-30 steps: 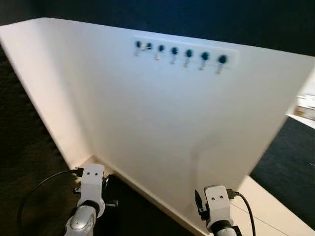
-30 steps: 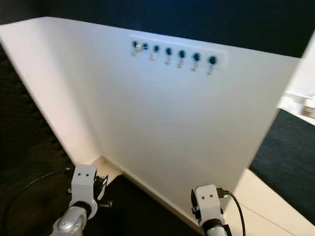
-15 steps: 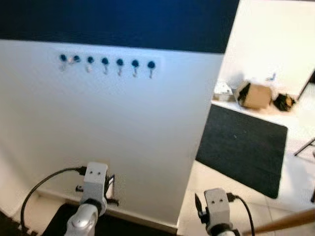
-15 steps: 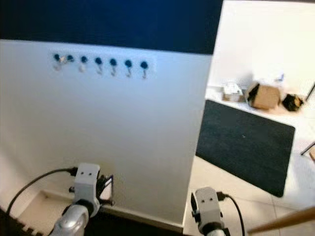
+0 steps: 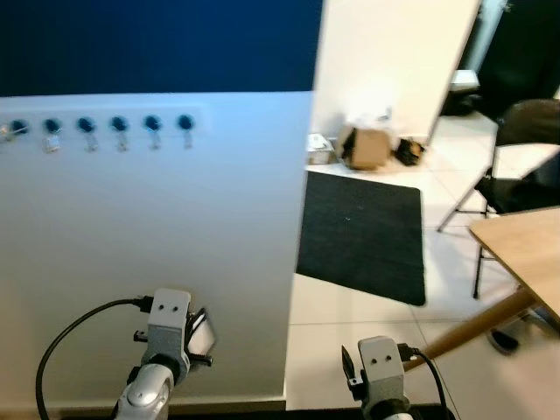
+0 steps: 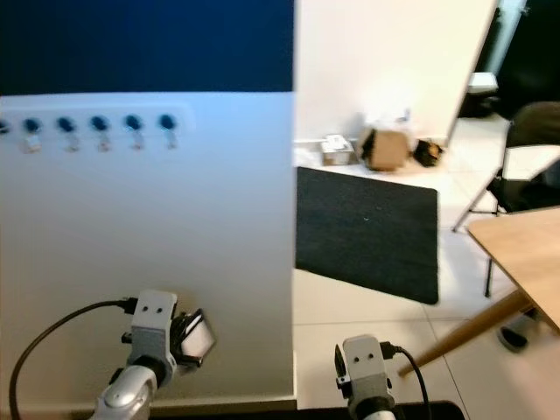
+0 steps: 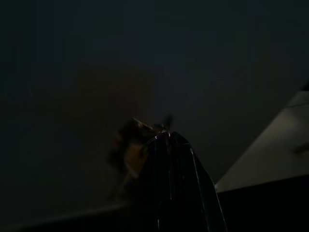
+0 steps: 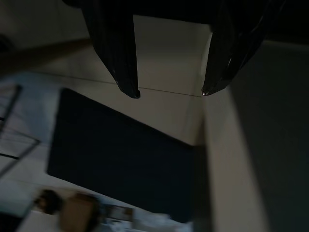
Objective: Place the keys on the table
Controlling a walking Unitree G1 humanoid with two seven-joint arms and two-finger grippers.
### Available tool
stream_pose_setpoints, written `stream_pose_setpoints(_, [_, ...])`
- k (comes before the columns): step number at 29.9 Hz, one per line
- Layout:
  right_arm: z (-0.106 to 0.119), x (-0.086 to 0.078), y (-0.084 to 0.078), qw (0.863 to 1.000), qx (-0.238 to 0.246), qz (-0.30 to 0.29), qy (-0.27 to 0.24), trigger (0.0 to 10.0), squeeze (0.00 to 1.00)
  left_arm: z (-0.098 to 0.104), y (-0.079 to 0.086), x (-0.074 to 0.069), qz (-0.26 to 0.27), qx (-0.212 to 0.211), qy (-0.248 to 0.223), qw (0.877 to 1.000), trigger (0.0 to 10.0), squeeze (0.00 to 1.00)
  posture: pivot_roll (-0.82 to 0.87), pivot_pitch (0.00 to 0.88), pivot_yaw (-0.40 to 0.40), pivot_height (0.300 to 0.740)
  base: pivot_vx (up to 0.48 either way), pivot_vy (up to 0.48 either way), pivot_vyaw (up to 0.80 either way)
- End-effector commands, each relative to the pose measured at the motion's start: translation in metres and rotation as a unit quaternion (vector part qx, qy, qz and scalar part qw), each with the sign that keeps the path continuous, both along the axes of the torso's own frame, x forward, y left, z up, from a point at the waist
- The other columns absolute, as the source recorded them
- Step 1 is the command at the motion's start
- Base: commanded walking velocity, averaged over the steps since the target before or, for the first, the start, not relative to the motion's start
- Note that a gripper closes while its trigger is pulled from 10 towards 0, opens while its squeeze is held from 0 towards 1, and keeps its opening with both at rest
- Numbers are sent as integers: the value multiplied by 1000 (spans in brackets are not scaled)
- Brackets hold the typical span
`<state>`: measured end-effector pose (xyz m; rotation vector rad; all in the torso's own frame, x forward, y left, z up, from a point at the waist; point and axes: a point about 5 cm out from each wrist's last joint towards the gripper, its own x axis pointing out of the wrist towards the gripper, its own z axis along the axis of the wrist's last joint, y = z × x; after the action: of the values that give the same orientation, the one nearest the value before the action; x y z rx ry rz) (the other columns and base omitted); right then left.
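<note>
In the dark left wrist view my left gripper (image 7: 166, 137) is shut, with a thin ring and a brownish bunch, the keys (image 7: 129, 151), at its fingertips. From the head, the left arm (image 5: 164, 325) is low at the left with a pale tag (image 5: 201, 332) beside it. The light wooden table (image 5: 523, 251) juts in at the right, its slanted leg (image 5: 472, 328) reaching the floor. My right gripper (image 8: 170, 92) hangs open above pale floor tiles with nothing between its fingers. The right arm (image 5: 381, 372) is low, right of centre.
A white partition (image 5: 157, 254) with a row of blue hooks (image 5: 118, 124) stands close in front on the left. Beyond its edge lie a black mat (image 5: 363, 229), a cardboard box (image 5: 366, 147) and clutter by the far wall. A dark chair (image 5: 523, 140) stands behind the table.
The camera has swung to the right: the partition and hooks slid left in the picture, and the mat, table and chair came into view. Both arms hold the same pose.
</note>
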<state>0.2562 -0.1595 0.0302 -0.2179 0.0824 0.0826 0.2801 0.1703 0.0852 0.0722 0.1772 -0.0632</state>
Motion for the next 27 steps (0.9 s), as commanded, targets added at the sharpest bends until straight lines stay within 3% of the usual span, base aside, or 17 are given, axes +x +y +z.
stream_pose_setpoints(1, [-5, -4, -2, 1000, 2, -5, 7, 10000, 0, -3, 1, -1, -2, 6, 5, 1000, 10000, 0, -17, 143, 63, 740, 0, 0, -800])
stream_pose_setpoints(27, [-4, -2, -2, 1000, 0, -4, 6, 10000, 0, -2, -1, 1, -5, 3, 3, 1000, 10000, 0, -17, 141, 62, 740, 0, 0, -800])
